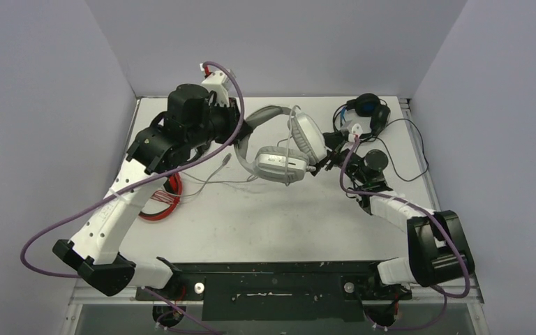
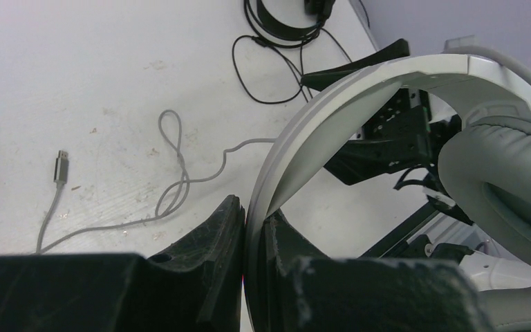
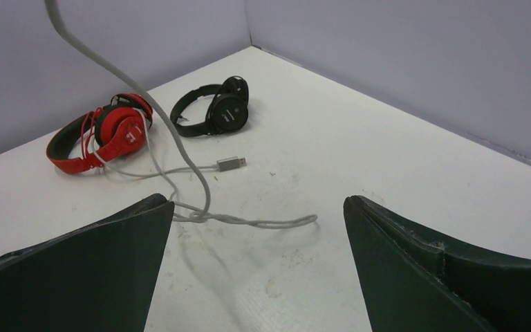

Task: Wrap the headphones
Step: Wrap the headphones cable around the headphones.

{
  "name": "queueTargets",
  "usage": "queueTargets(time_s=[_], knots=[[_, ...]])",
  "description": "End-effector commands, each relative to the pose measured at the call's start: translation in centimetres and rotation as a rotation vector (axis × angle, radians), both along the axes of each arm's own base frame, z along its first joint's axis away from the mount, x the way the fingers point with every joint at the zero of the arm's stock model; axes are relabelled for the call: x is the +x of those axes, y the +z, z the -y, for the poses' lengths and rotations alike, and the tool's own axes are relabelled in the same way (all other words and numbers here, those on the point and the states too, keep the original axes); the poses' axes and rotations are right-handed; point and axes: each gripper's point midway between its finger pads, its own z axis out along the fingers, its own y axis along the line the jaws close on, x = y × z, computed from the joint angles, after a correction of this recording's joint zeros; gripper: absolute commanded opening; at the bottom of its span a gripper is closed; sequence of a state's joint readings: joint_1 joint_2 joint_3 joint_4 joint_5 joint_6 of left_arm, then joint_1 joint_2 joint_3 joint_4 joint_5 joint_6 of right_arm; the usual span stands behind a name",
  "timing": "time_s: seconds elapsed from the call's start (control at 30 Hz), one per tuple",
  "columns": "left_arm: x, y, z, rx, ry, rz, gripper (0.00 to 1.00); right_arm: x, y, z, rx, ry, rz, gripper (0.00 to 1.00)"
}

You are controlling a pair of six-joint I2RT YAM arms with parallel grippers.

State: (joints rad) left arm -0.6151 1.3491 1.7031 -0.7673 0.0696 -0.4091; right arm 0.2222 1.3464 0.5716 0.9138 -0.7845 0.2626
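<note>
The white-grey headphones (image 1: 283,150) hang above the table, and my left gripper (image 2: 254,214) is shut on their headband (image 2: 332,104). One grey ear pad (image 2: 505,180) fills the right of the left wrist view. Their thin grey cable (image 3: 200,173) drops to the table, lies in loose loops and ends in a USB plug (image 3: 231,164). My right gripper (image 3: 256,207) is open with nothing between its fingers. It stands just right of the ear cups (image 1: 326,155) and faces the cable's loop. In the top view the left gripper (image 1: 241,132) sits left of the cups.
Red-and-black headphones (image 3: 104,135) (image 1: 167,199) lie at the left, partly under the left arm. Small all-black headphones (image 3: 214,111) rest near them. Black-and-blue headphones (image 1: 366,112) with a loose black cable (image 1: 412,150) lie at the back right. Walls enclose the table on three sides.
</note>
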Motion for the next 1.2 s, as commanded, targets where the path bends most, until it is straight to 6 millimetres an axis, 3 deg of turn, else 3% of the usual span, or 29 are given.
queueTargets(time_s=[0.0, 0.37, 0.7, 0.77, 0.83, 0.9, 0.93, 1.07, 1.17], knots=[[-0.6, 5.4, 1.1, -0.148, -0.039, 0.059, 0.0, -0.3, 4.6, -1.5, 0.081, 0.086, 0.221, 1.0], [0.2, 7.7, 0.8, -0.175, -0.023, 0.078, 0.0, -0.4, 5.3, -8.8, 0.076, 0.27, 0.284, 0.9], [0.6, 9.8, 1.2, -0.223, -0.045, 0.097, 0.0, 0.5, 4.5, -10.7, 0.103, 0.322, 0.258, 0.72], [0.7, 10.0, 1.3, -0.242, -0.054, 0.088, 0.0, 0.9, 4.3, -11.4, 0.113, 0.336, 0.255, 0.65], [0.8, 10.0, 1.4, -0.263, -0.058, 0.072, 0.0, 1.2, 4.2, -12.1, 0.132, 0.355, 0.249, 0.48], [1.3, 10.0, 1.2, -0.284, -0.041, 0.056, 0.0, 1.1, 4.1, -12.7, 0.16, 0.377, 0.252, 0.24], [1.6, 10.0, 1.0, -0.296, -0.028, 0.052, 0.0, 0.9, 4.0, -13.0, 0.171, 0.384, 0.25, 0.17], [3.2, 10.5, -0.3, -0.384, 0.039, 0.045, 0.0, -0.8, 2.7, -14.6, 0.182, 0.417, 0.218, 0.14], [4.9, 10.9, -1.5, -0.468, 0.095, 0.042, 0.0, -3.7, 1.7, -16.0, 0.191, 0.472, 0.191, 0.12]])
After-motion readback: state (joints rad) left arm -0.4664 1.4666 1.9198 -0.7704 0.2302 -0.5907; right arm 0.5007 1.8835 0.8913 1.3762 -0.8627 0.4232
